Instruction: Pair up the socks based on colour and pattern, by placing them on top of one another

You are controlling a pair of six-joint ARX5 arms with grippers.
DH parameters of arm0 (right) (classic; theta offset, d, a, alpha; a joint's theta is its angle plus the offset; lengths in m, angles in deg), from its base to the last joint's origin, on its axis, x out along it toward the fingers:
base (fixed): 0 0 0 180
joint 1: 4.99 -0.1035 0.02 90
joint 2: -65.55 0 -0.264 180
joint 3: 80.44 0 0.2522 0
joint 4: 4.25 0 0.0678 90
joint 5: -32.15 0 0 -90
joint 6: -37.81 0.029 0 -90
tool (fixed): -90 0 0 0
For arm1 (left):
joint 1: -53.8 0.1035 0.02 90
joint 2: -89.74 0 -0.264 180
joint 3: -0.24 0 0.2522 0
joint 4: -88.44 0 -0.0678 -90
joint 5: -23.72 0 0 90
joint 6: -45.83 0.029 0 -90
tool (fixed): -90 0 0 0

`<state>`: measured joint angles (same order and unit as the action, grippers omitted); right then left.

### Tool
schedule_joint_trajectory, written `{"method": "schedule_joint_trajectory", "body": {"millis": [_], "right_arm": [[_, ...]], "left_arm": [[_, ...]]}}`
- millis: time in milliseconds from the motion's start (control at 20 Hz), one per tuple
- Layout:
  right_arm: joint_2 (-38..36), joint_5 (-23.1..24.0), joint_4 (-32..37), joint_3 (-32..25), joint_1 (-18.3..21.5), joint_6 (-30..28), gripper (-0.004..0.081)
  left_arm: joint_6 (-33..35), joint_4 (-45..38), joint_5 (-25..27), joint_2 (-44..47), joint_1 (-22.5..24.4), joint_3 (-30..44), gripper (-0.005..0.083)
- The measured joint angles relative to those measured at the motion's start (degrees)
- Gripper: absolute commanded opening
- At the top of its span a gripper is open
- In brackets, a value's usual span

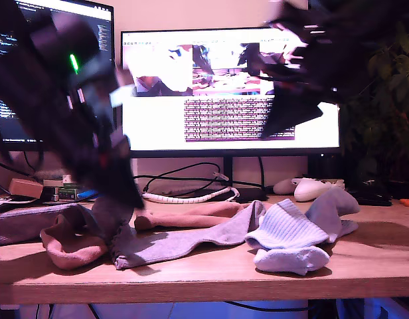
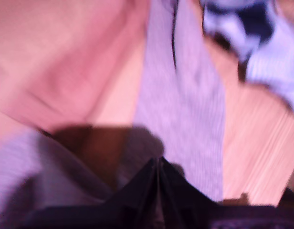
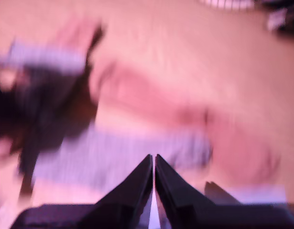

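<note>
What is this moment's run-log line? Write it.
my first gripper: shut, low over grey-lilac sock | my second gripper: shut, raised, nothing held | views: blurred

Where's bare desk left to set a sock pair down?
Best free patch: the wooden desk at the exterior view's right, past the pale blue-white sock. A thin bare strip also runs along the front edge. The middle and the exterior view's left are crowded with the grey-lilac sock and the salmon-pink sock.

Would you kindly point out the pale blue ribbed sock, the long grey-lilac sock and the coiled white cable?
pale blue ribbed sock (image 1: 287, 229), exterior view, ribbed leg.
long grey-lilac sock (image 1: 184, 240), exterior view, mid-length.
coiled white cable (image 1: 184, 198), exterior view, middle of coil.
</note>
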<state>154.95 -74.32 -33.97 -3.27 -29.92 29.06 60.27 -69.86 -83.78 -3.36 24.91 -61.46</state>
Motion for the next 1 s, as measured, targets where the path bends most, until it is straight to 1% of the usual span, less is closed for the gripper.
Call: {"method": "schedule_joint_trajectory", "body": {"millis": [150, 300, 550, 600, 750, 850, 1000], "right_arm": [[7.45, -1.01, -4.20, 6.16, -0.31, 0.13, -0.0011], [14.47, -1.03, -7.87, 9.79, -0.28, 0.13, -0.0011], [19.80, -1.01, -13.51, 14.73, -0.31, 0.15, -0.0011], [20.33, -1.01, -13.94, 15.34, -0.28, 0.15, -0.0011], [21.81, -1.03, -15.82, 15.50, -0.28, 0.13, -0.0011], [24.09, -0.96, -16.74, 15.54, -0.28, -0.31, -0.0011], [25.31, -0.79, -16.11, 15.61, -0.31, -1.20, -0.0011]], "left_arm": [[-1.05, 0.15, -0.13, -4.72, 0.00, -1.99, -0.0019], [-1.49, -0.15, -0.39, -5.53, -0.48, -2.69, -0.0019], [-3.78, -0.52, -0.52, -6.56, -0.74, -3.10, -0.0019], [-5.09, 0.04, -0.50, -6.56, -0.74, -3.39, -0.0019], [-5.29, 1.62, -0.48, -6.58, -0.79, -3.89, -0.0019], [-5.31, 2.36, -0.48, -6.58, -0.83, -4.07, -0.0019], [-5.55, 3.43, -0.48, -6.58, -1.05, -4.44, -0.0019]]}}
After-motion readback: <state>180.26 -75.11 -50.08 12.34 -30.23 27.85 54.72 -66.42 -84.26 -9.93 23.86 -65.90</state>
